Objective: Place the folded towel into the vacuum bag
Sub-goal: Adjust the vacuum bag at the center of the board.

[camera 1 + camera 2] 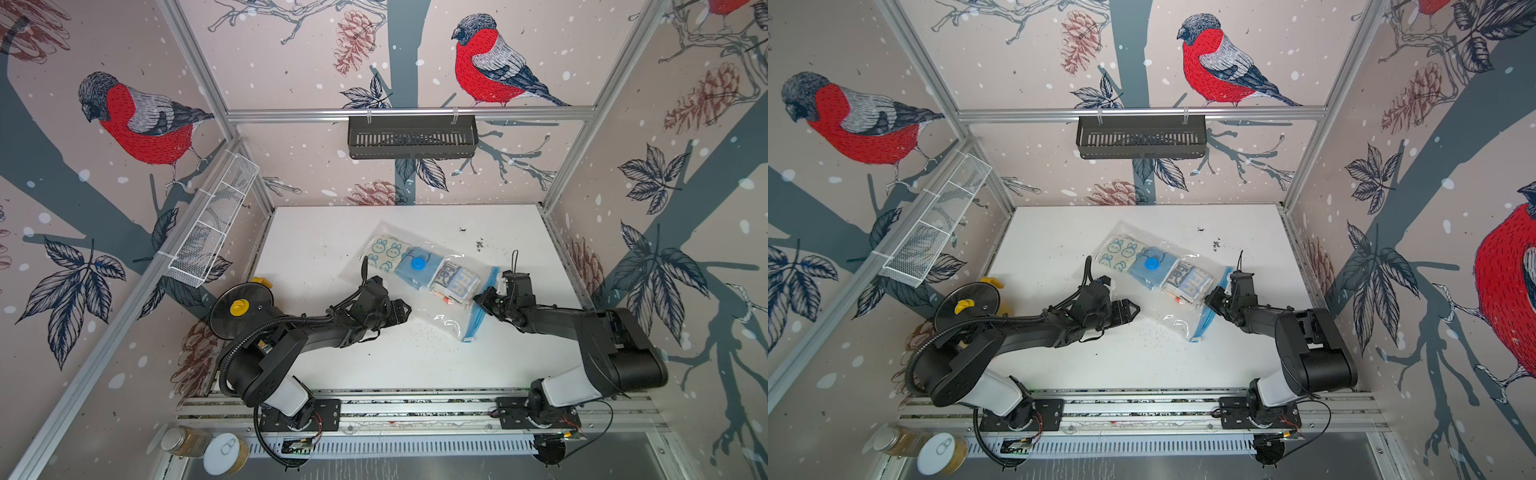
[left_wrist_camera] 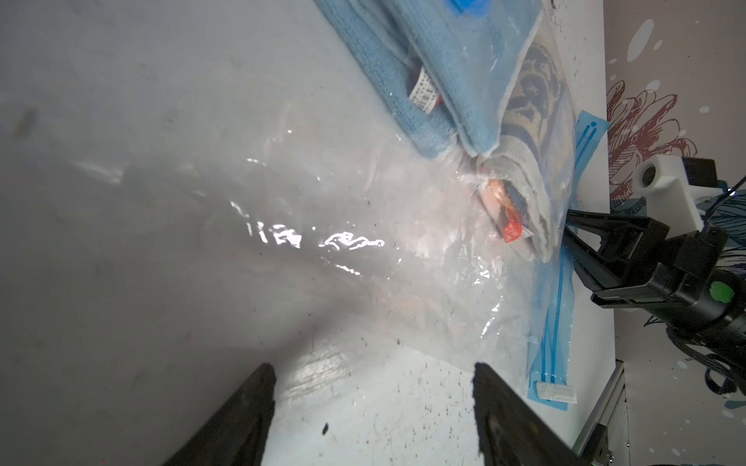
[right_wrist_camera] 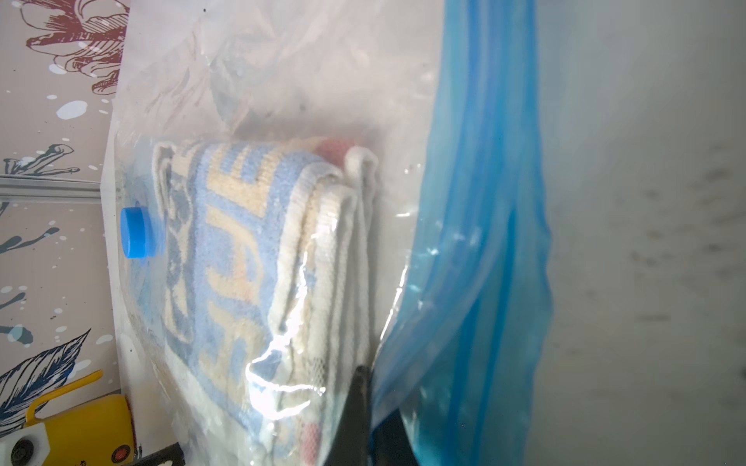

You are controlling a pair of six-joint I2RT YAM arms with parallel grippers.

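Light is bright, diffuse, from overhead. Both top views are sharp around the vacuum bag (image 1: 442,322). Well away from it the frame rails (image 1: 411,113) splay outward with wide-angle stretch. Soft shadows of my arms fall on the table (image 1: 316,241) beside the bag. Left wrist view: white glare streaks on the bag's clear film, table away from the bag grey and soft, my left gripper (image 2: 372,367) out of focus. Right wrist view: glare patch on the bag over the towel (image 3: 234,250), zip strip (image 3: 476,242) smeared, table beyond it dim and blurred.
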